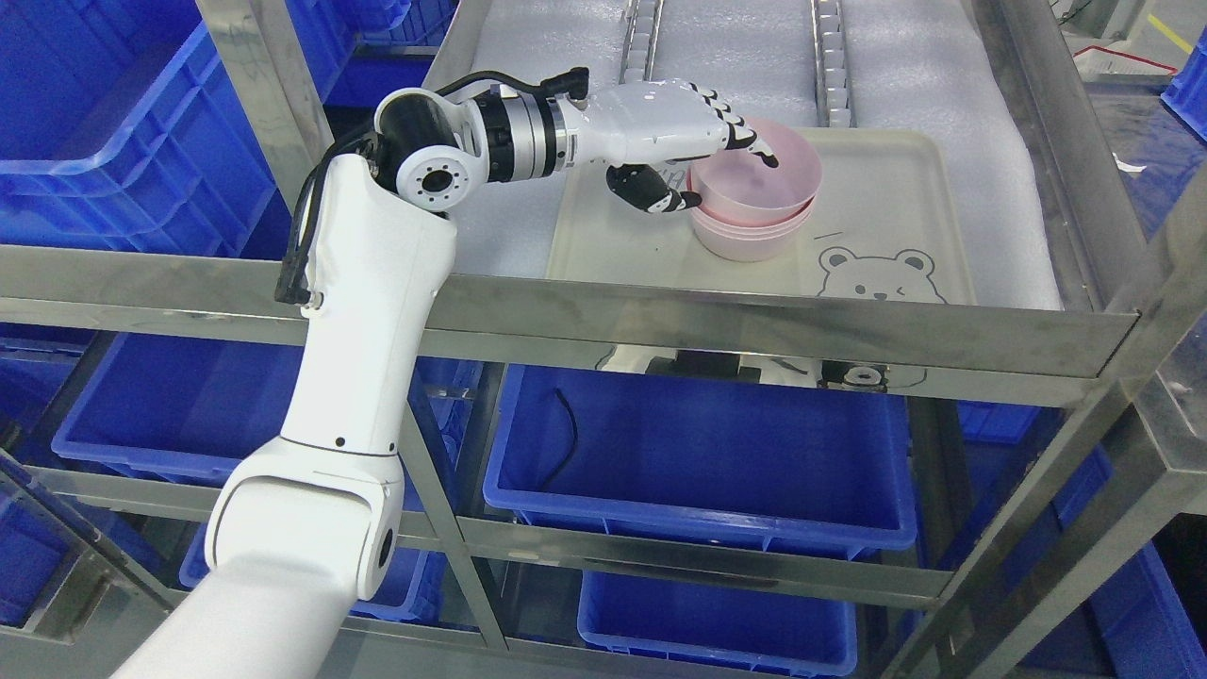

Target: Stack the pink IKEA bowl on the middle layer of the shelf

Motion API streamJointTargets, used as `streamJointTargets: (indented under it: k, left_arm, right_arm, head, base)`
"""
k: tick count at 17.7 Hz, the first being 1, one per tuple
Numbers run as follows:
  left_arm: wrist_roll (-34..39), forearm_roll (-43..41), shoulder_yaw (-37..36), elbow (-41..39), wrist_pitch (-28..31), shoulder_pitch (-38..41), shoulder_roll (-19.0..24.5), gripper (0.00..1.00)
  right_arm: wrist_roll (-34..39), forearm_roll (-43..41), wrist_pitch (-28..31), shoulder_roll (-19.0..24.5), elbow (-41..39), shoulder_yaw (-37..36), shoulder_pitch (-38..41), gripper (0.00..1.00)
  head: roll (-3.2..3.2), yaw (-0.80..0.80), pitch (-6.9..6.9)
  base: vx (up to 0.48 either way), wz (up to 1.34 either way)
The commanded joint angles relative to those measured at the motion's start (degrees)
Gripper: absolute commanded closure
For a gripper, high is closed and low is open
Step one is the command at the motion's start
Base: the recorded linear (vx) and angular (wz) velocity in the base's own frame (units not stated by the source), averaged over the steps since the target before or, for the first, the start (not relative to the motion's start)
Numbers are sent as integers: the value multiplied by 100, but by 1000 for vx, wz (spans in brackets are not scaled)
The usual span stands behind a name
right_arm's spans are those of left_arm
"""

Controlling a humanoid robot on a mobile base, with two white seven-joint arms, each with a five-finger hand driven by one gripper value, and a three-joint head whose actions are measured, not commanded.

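Head view shows my left hand (702, 156) open at the rim of the top pink bowl (754, 179), nested on the stack at upper centre, on the tray (886, 217). I have already released it.

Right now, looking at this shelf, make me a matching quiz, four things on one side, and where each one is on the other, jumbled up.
Things:
1. left hand
2. pink bowls
3. bear drawing
4. blue bin

Places:
A. printed on the tray's near corner
B. on the layer below the tray
C. stacked on the cream tray
D. open at the top bowl's rim

Pairs: 1-D, 2-C, 3-A, 4-B
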Motion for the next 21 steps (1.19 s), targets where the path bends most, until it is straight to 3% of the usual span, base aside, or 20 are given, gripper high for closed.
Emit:
streamJointTargets:
  k: [1, 5, 8, 10, 16, 21]
  left_arm:
    - [360, 2174, 222, -380, 0, 161, 81, 7]
    - [552, 2725, -32, -1259, 0, 819, 81, 1]
    - [1464, 2777, -419, -1848, 0, 1355, 81, 0]
    - [1678, 2874, -822, -2138, 0, 1663, 81, 0]
    - [1731, 2892, -1957, -2386, 0, 3251, 81, 1]
    - [1679, 2892, -1967, -2368, 0, 4921, 81, 0]
  right_arm:
    - [0, 0, -4, -100, -100, 0, 17, 0]
    - [0, 0, -4, -100, -100, 0, 17, 0]
    - [0, 0, -4, -100, -100, 0, 26, 0]
    - [0, 0, -4, -100, -100, 0, 18, 0]
    - [0, 0, -4, -100, -100, 0, 17, 0]
    - [0, 0, -4, -100, -100, 0, 17, 0]
  head:
    - [0, 0, 0]
    - [0, 0, 0]
    - [0, 0, 0]
    - [0, 0, 0]
    - [0, 0, 0]
    - [0, 0, 0]
  base:
    - [0, 0]
    - [0, 0]
    - [-4, 11]
    - [-20, 52]
    - [-59, -45]
    - [-31, -88]
